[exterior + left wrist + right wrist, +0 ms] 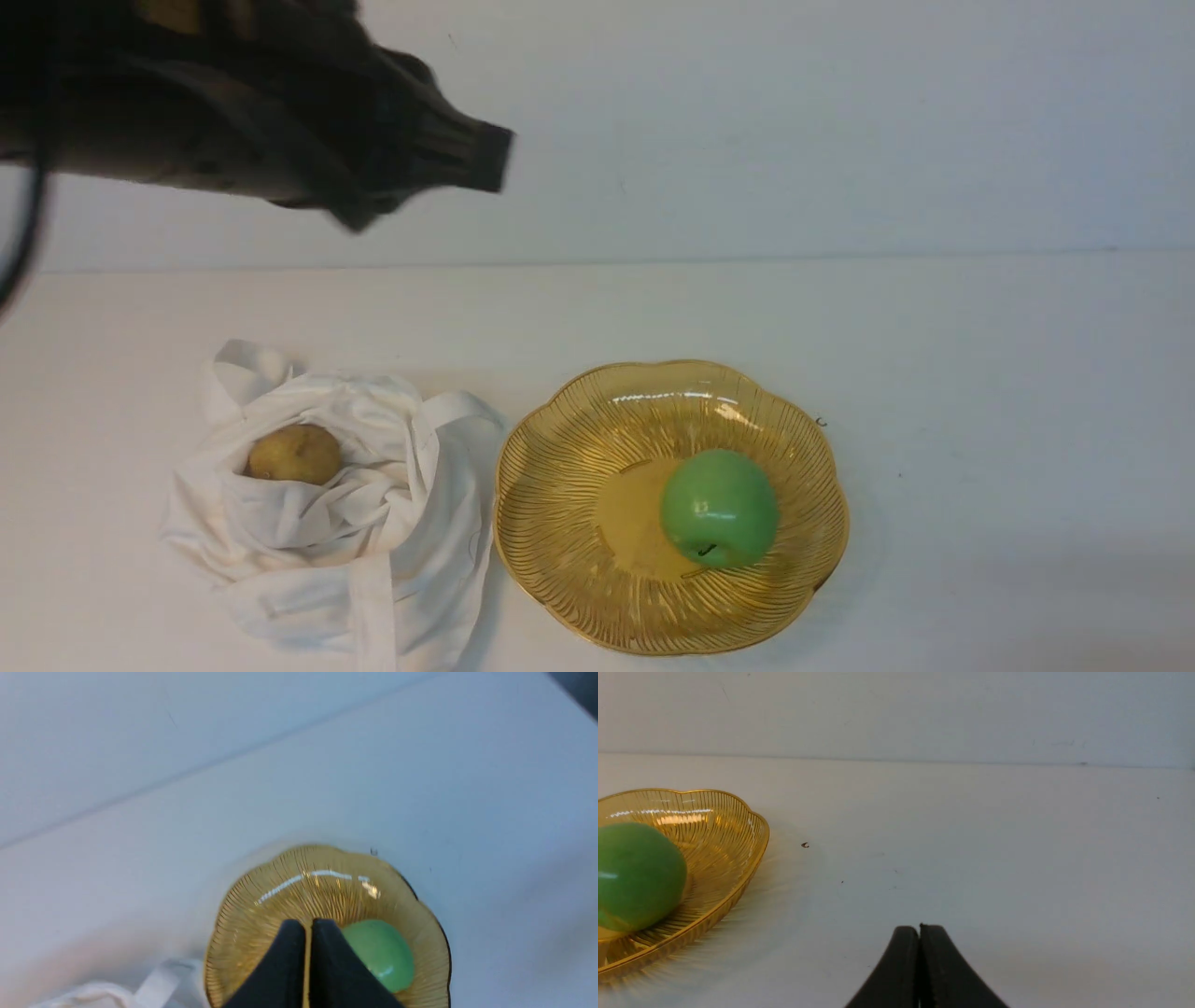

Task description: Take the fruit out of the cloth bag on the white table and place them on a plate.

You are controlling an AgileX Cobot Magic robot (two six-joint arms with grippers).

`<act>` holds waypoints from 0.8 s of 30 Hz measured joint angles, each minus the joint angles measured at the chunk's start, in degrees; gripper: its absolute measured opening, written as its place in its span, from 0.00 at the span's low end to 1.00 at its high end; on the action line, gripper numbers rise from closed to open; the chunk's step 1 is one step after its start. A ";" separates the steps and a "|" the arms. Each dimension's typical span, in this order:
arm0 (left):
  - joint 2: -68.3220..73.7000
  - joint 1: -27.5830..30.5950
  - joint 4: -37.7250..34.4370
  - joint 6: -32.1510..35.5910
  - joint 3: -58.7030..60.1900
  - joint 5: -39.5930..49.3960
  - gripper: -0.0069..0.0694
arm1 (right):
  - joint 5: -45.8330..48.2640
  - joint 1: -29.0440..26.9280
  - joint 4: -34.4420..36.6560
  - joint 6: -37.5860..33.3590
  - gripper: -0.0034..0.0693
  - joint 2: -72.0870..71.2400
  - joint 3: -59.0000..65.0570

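Note:
The green apple (719,509) sits in the amber plate (560,485), right of the plate's centre. The brownish-yellow speckled fruit (293,454) lies in the open mouth of the white cloth bag (411,532) on the white table (980,420), left of the plate. My left gripper (490,159) is shut and empty, high above the table behind the bag; in its wrist view (307,926) it hangs over the plate (261,933) and apple (385,952). My right gripper (919,928) is shut and empty, low over bare table right of the plate (738,858); it is out of the front view.
The pale wall (840,121) meets the table's far edge behind everything. A tiny dark speck (821,422) lies on the table just right of the plate. A bag strap (159,980) shows at the edge of the left wrist view.

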 joint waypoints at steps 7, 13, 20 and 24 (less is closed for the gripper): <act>-17.72 0.00 4.32 -2.73 12.02 -3.43 0.08 | 0.00 0.00 0.00 0.00 0.03 0.00 0.00; -26.87 0.00 4.98 -2.28 16.62 -1.57 0.08 | 0.00 0.00 0.00 0.00 0.03 0.00 0.00; -35.65 0.00 7.23 -2.15 18.54 0.73 0.08 | 0.00 0.00 0.00 0.00 0.03 0.00 0.00; -39.36 0.00 9.41 -2.95 20.59 0.87 0.08 | 0.00 0.00 0.00 0.00 0.03 0.00 0.00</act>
